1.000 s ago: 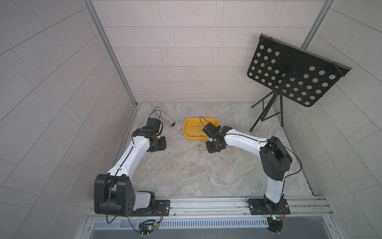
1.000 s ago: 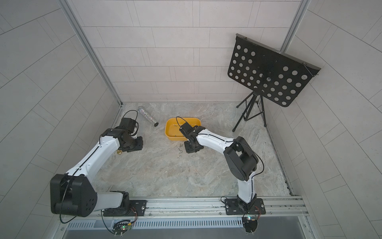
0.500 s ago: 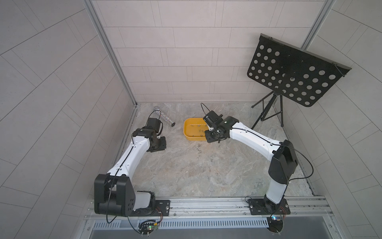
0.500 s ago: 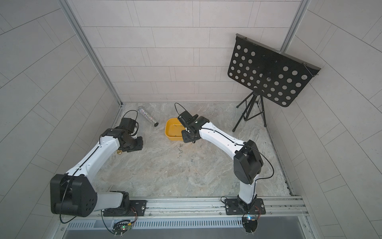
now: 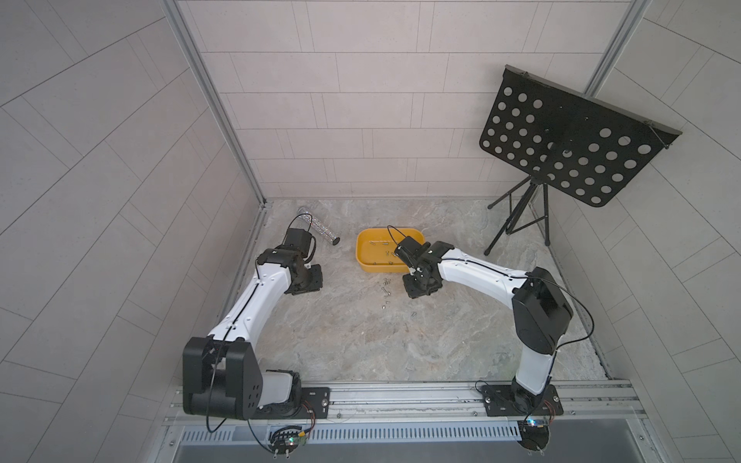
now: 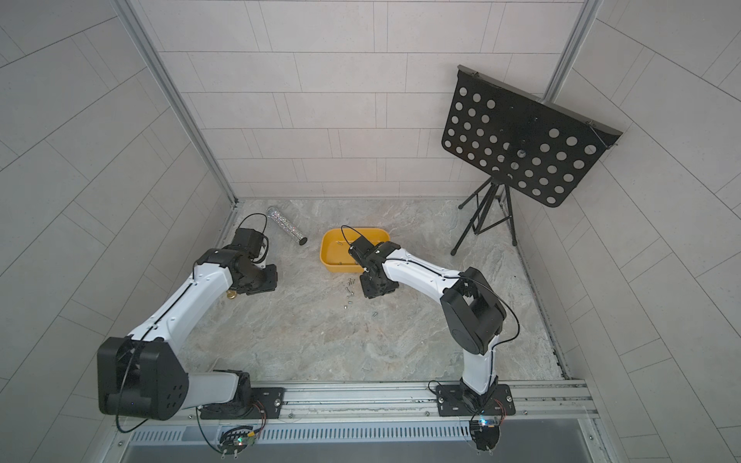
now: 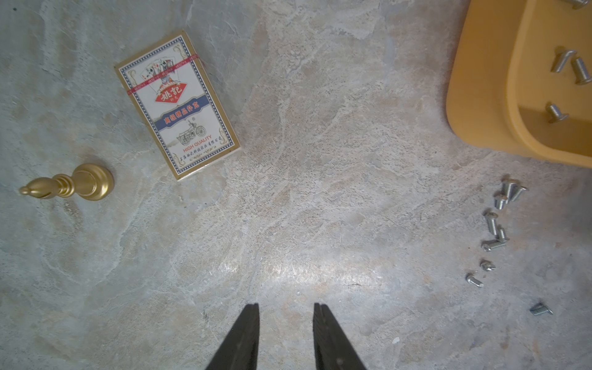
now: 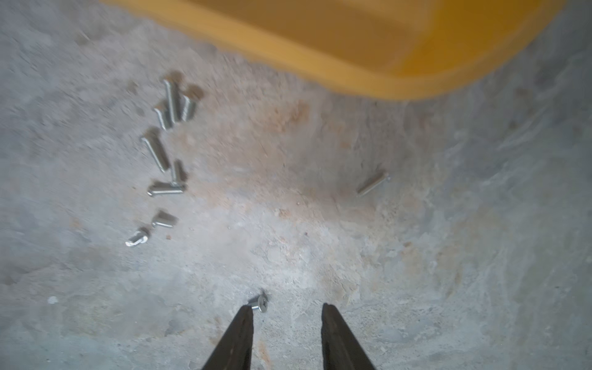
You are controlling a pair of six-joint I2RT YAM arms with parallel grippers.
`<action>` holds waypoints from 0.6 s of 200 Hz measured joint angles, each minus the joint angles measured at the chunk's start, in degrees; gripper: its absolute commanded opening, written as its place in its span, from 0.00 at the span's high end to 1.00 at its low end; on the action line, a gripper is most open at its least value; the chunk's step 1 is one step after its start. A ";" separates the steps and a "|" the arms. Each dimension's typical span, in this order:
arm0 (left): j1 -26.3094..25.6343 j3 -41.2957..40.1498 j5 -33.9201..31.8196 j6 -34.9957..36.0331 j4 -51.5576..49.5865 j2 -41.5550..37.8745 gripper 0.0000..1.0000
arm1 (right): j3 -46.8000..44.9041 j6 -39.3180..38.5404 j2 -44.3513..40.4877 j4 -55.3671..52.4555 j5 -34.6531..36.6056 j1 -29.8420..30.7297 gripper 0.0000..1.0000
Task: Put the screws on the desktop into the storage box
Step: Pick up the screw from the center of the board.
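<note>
Right wrist view: the right gripper (image 8: 286, 307) stands with its two black jaws apart and nothing between them, low over the grey-beige marble-patterned desktop (image 8: 416, 256). One small silver flat-head screw (image 8: 260, 302) lies just beside a fingertip, at the edge of the gap. Further out, the loose silver-grey metal screws (image 8: 166, 153) lie in a ragged string. Beyond them runs the near wall of the shallow yellow plastic storage box (image 8: 320, 73), blurred here. In both top views this gripper sits just below the box, near frame centre. The left wrist view shows several screws already resting inside the box.

A fresh pick seems to be in hand. The next move calls for shifting the jaws sideways to straddle that nearest screw, lowering to the surface and closing on its thin shaft. The lift must then clear the box's low wall, which is close. The lower middle of the desktop lies open. The left gripper (image 7: 286, 306), jaws apart and empty, hangs at centre left, well apart.
</note>
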 measured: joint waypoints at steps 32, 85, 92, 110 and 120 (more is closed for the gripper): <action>0.00 -0.02 0.02 0.02 0.00 0.00 0.65 | -3.69 2.93 -1.03 1.66 -0.02 0.26 0.58; 0.00 -0.02 0.26 0.04 0.00 0.00 0.65 | -9.31 8.17 -1.22 6.14 -1.64 1.51 0.57; 0.00 -0.02 0.31 0.04 0.00 0.00 0.65 | -9.75 8.81 -1.22 6.40 -1.88 1.97 0.57; 0.00 -0.02 0.48 0.04 0.00 0.00 0.65 | -10.43 10.16 -1.22 7.30 -2.47 3.17 0.57; 0.00 -0.02 0.55 0.04 0.00 0.00 0.65 | -10.43 10.75 -1.22 7.69 -2.69 3.78 0.57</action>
